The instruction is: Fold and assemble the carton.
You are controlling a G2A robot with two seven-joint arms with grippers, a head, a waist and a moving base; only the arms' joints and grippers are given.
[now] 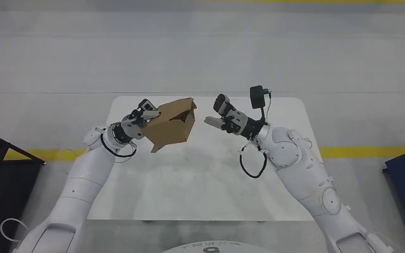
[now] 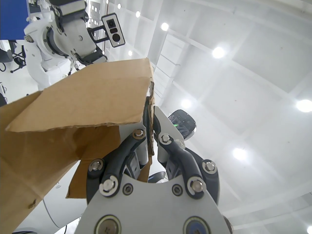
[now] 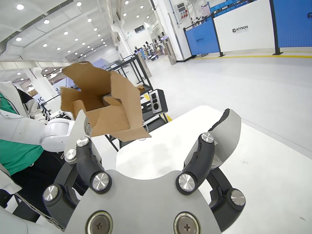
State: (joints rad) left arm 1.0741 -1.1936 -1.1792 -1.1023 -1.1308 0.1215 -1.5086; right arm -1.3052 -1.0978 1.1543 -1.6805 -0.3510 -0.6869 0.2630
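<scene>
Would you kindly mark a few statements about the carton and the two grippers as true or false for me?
1. The left gripper has its jaws clamped on an edge of the carton. True.
2. The carton lies flat on the table. False: it is held up in the air above the table, partly opened out.
3. The right gripper has its jaws spread and holds nothing. True.
4. The right gripper is pressing against the carton. False: the top view shows a gap between them.
5. The carton is fully closed. False: in the right wrist view its near end is open, with loose flaps sticking out.
</scene>
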